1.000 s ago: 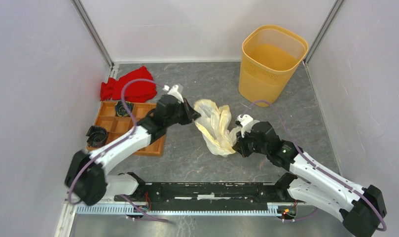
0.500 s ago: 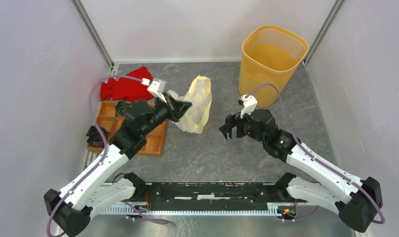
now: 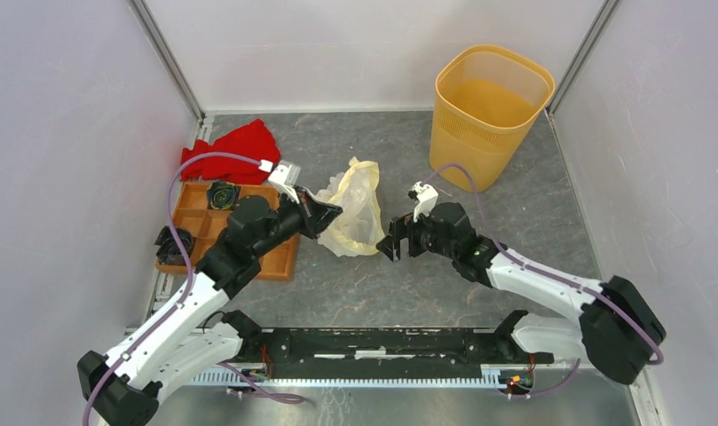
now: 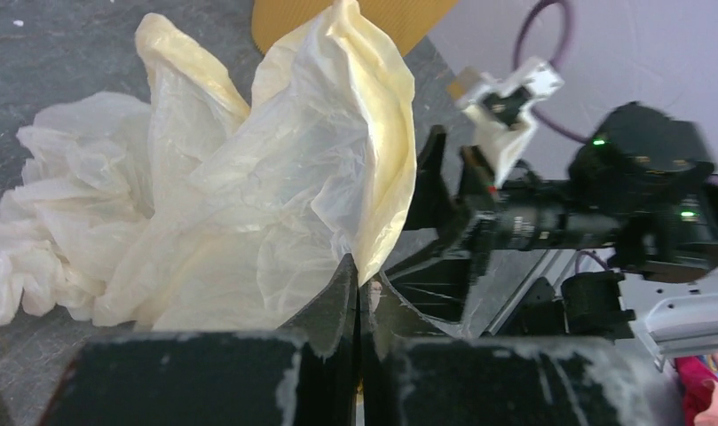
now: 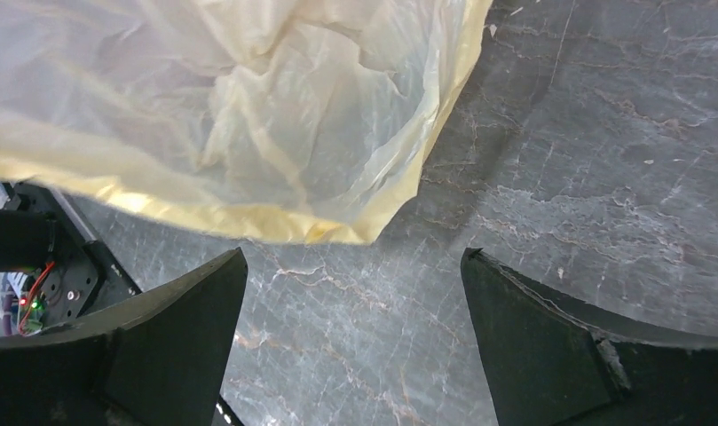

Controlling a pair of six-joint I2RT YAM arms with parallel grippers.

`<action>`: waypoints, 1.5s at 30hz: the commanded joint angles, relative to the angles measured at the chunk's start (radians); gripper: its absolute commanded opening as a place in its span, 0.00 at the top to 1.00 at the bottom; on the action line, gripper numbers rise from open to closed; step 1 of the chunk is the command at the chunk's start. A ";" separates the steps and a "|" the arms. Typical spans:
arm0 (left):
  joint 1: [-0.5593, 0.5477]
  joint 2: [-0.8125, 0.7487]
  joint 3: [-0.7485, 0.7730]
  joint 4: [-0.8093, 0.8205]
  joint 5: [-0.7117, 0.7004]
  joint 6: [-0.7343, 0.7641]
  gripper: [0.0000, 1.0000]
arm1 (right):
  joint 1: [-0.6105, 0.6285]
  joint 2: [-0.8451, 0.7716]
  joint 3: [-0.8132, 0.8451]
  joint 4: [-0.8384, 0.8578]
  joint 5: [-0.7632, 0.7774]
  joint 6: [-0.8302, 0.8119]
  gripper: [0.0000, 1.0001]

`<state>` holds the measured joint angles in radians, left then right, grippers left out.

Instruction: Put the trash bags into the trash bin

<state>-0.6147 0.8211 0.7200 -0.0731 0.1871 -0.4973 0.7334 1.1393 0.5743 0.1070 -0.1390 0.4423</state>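
At the far left a red cloth (image 3: 235, 149) and an orange tray (image 3: 195, 209) are seen. The left gripper (image 3: 335, 212) is pressed shut on an edge of the trash bag (image 3: 355, 206), which is held up at mid-table. The right gripper (image 3: 393, 243) is spread wide just beside the bag, with nothing gripped. The trash bin (image 3: 490, 106) is seen at the far right corner, well apart.

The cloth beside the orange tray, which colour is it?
The cloth is red; the top external view shows it best.

Grey marbled table (image 3: 550, 204) carries trash bin (image 3: 490, 115), red cloth (image 3: 235, 146) and orange tray (image 3: 195, 209) (both left).
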 commanded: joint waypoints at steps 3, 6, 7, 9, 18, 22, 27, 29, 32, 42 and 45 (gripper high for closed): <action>-0.002 -0.126 -0.043 0.064 0.052 -0.088 0.98 | -0.020 0.078 -0.024 0.275 -0.017 0.045 0.02; -0.003 -0.190 -0.071 0.098 0.083 -0.114 0.98 | -0.092 0.104 -0.027 0.291 -0.088 0.092 0.02; -0.002 -0.212 -0.082 0.109 0.089 -0.120 0.98 | -0.112 0.102 -0.043 0.321 -0.115 0.110 0.02; -0.002 -0.257 -0.104 0.137 0.101 -0.135 0.98 | -0.128 0.120 -0.041 0.342 -0.160 0.114 0.02; -0.002 -0.278 -0.071 0.226 0.142 -0.161 0.98 | -0.099 0.233 -0.022 0.497 -0.254 0.203 0.03; -0.002 -0.247 -0.027 0.238 0.159 -0.156 0.98 | -0.094 0.290 0.022 0.600 -0.297 0.275 0.26; -0.002 -0.182 0.185 -0.050 -0.175 -0.084 0.98 | -0.094 0.228 0.207 0.297 -0.119 0.135 1.00; -0.002 -0.146 0.304 -0.164 -0.395 -0.067 0.98 | -0.096 0.183 0.351 0.086 0.015 0.018 1.00; -0.002 -0.079 0.441 -0.264 -0.610 0.020 0.98 | -0.095 0.133 0.575 -0.169 0.176 -0.119 1.00; -0.002 -0.035 0.576 -0.292 -0.699 0.165 0.98 | -0.095 -0.044 0.758 -0.377 0.240 -0.290 1.00; -0.002 -0.086 0.473 -0.287 -0.641 0.132 0.98 | -0.096 -0.110 0.628 -0.334 0.205 -0.287 1.00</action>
<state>-0.6182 0.7822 1.2778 -0.3397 -0.4614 -0.4015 0.6392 1.0580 1.3312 -0.1661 0.0647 0.2081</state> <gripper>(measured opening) 0.033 0.010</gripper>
